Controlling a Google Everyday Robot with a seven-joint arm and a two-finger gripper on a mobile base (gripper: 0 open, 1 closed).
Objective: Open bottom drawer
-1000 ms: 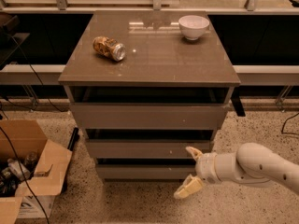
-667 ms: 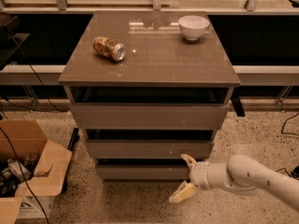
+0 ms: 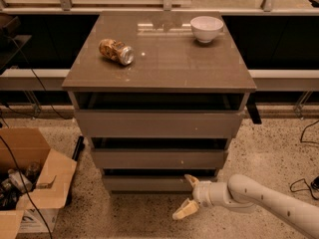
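Observation:
The bottom drawer is the lowest, slimmest grey-brown front of the three, with a dark gap above it. The middle drawer and the tall top drawer sit above it. My gripper is open, low near the floor, right in front of the right end of the bottom drawer front. The upper fingertip is at the front panel's right end. The lower fingertip hangs over the floor below it. The white arm comes in from the lower right.
A tipped can and a white bowl rest on the cabinet top. An open cardboard box with clutter stands at the lower left. Cables lie on the speckled floor at left and right.
My gripper has moved down and a little left along the bottom drawer front, staying open.

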